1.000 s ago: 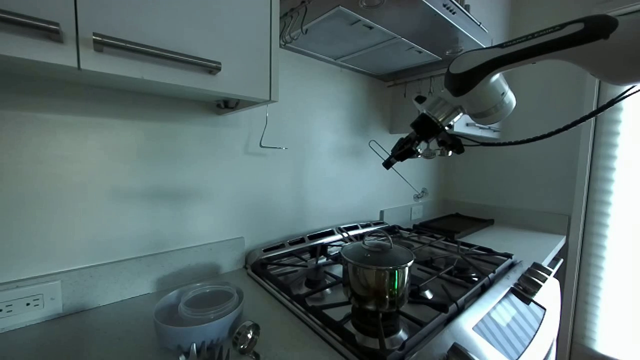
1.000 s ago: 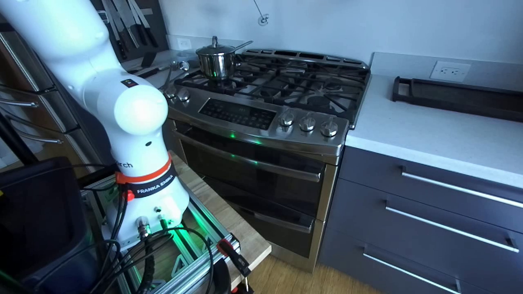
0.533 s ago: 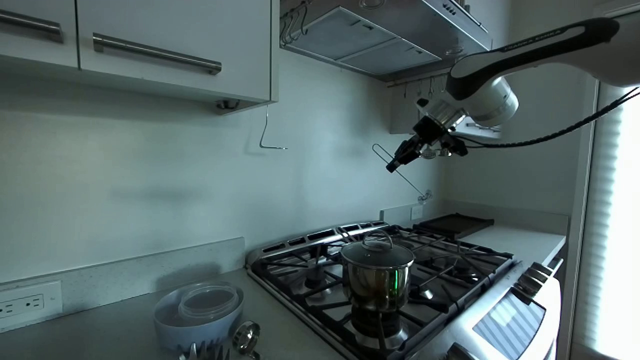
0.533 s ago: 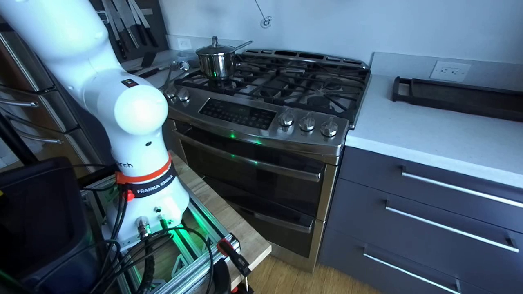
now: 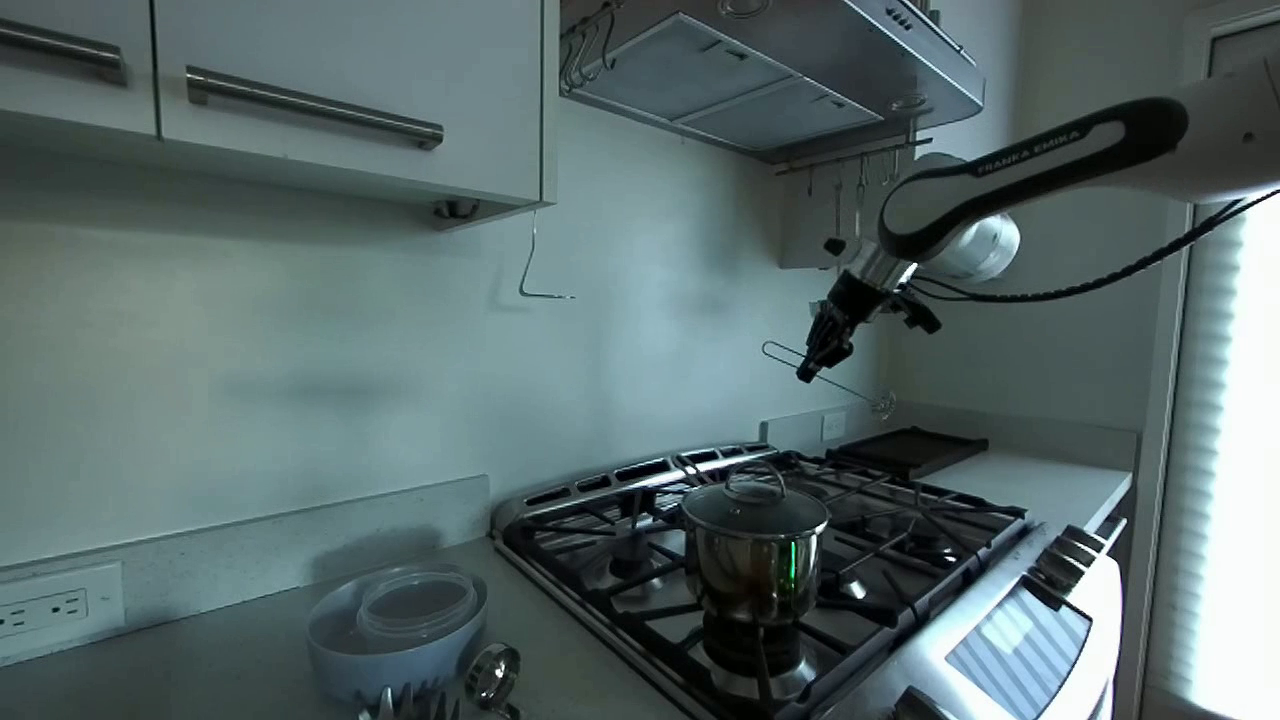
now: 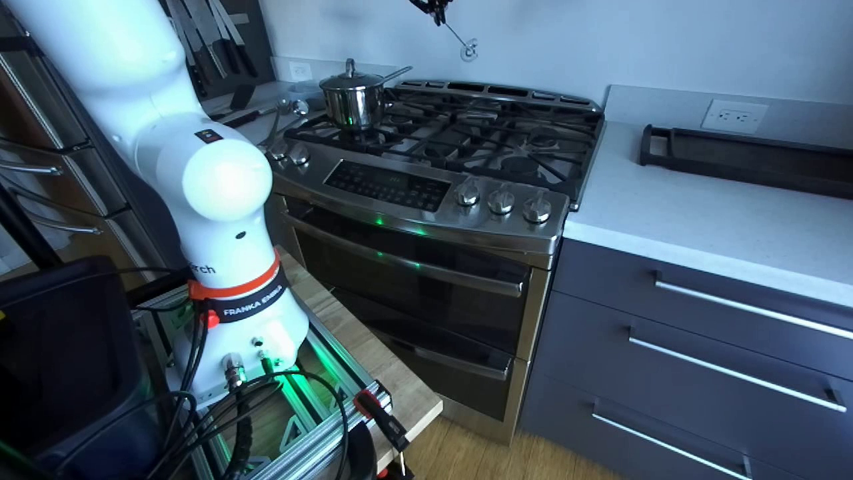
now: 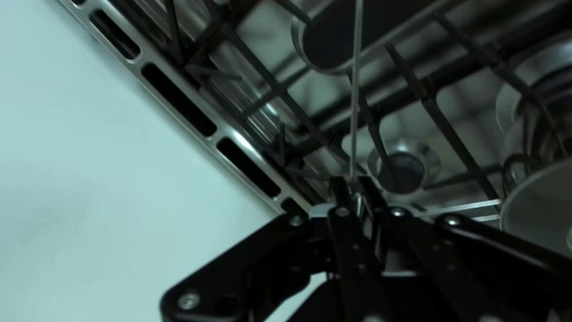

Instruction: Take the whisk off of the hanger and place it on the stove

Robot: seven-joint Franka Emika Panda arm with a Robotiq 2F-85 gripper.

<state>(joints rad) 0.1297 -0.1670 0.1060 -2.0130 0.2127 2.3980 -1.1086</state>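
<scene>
Far left: knives [image 6: 208,33], handles down, caught in an exterior view only. Left counter [image 5: 200,660]: pale bowl [image 5: 390,672] near the edge that runs along the stove [image 6: 426,227], clear tub [image 5: 418,628] nested inside, shiny ladle [image 5: 490,675] just beside. Above, cabinet [image 5: 350,60] with a bent wire hook [image 5: 524,275] hanging by its corner, then the range hood [image 5: 700,75]; these show in an exterior view alone. Lidded pot [image 5: 755,565] on the grates [image 7: 456,139] toward the stove's left front corner, clear in both exterior views. Oven doors [image 6: 466,303] face on in an exterior view only. Next the whisk [image 7: 355,89], in the air over the stove, tilted, well apart from the grates. Loop end [image 5: 766,347] appears in an exterior view alone; coiled head [image 6: 469,50], lower than the loop, in both exterior views. Wrist view adds the straight shaft coming from the fingertips and crossing the frame's top edge, with the stove's slotted back rim [image 7: 239,138] on a diagonal below. The gripper [image 7: 352,184] is clenched on the whisk, part way along its shaft. Beyond it, in an exterior view, a rail [image 5: 845,160] with hanging utensils [image 5: 835,243], kinds too small to tell. Forearm [image 5: 1220,150] extends to the right. Far right, right counter [image 6: 666,220]: black tray [image 6: 746,160] near the back edge, in both exterior views; dark drawers [image 6: 666,347] beneath, in an exterior view only.
</scene>
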